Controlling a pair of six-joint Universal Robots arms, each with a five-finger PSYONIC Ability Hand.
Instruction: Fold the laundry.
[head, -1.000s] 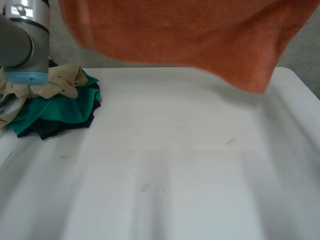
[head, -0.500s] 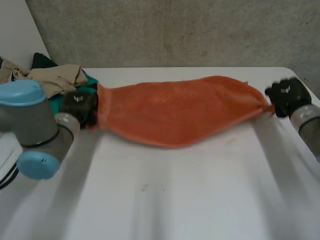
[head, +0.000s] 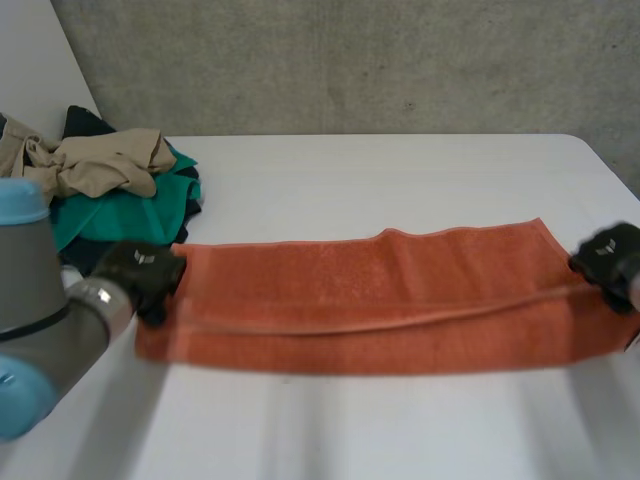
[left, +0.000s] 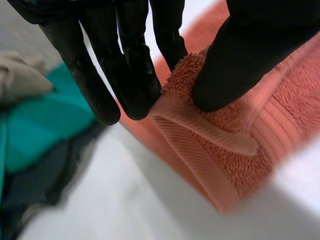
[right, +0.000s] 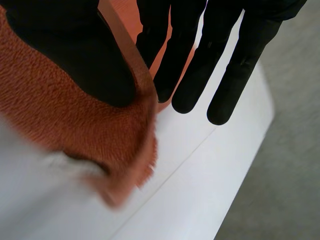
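Note:
An orange towel (head: 370, 300) lies stretched flat across the white table (head: 400, 180), folded lengthwise with a raised edge running along it. My left hand (head: 142, 276) grips its left end; in the left wrist view the thumb (left: 240, 65) pinches the orange towel's (left: 220, 145) corner against the fingers (left: 125, 65). My right hand (head: 610, 258) holds the right end. Seen from the right wrist, its thumb (right: 75, 55) presses the orange towel (right: 65, 115) against the fingers (right: 185, 55) near the table's edge (right: 200, 170).
A pile of clothes (head: 110, 195), beige, green and dark, sits at the table's back left, just behind my left hand. It also lies beyond the fingertips as a green and beige pile (left: 35, 130) in the left wrist view. A grey wall (head: 350, 60) stands behind.
The towel came down from in front of the camera, was drawn toward the front of the table and now lies flat. Both hands moved nearer with it, still gripping its ends.

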